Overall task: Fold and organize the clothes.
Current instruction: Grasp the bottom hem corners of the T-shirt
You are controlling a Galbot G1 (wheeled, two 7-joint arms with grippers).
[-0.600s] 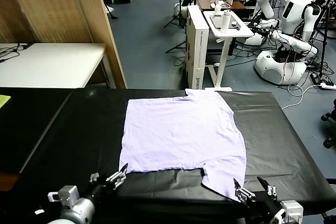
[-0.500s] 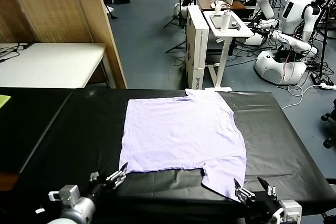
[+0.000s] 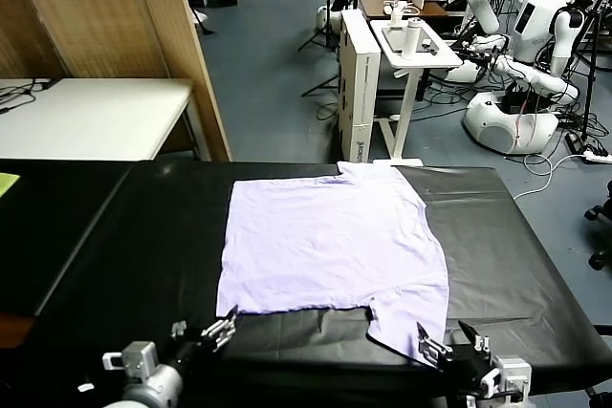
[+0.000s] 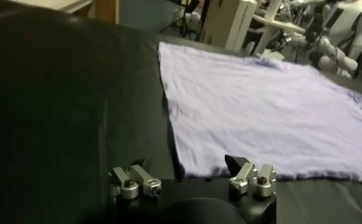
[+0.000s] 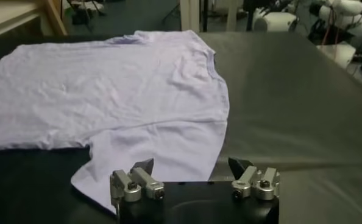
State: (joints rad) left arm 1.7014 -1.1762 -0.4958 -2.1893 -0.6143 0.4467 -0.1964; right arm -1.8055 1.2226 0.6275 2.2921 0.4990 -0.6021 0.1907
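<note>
The lavender T-shirt [image 3: 332,248] lay flat mid-table on the black table [image 3: 124,246], with bare cloth toward nine and three o'clock, while the left gripper [image 3: 206,334] at seven and the right gripper [image 3: 448,344] at five hovered by its near edge, jaws wide and empty.

A black counter [image 3: 124,236] fills the near view. Far left stand a white table [image 3: 96,117] and a woven panel [image 3: 96,11]. Blue-grey floor [image 3: 277,54] stretches beyond, with a white stand [image 3: 413,45] far right.
</note>
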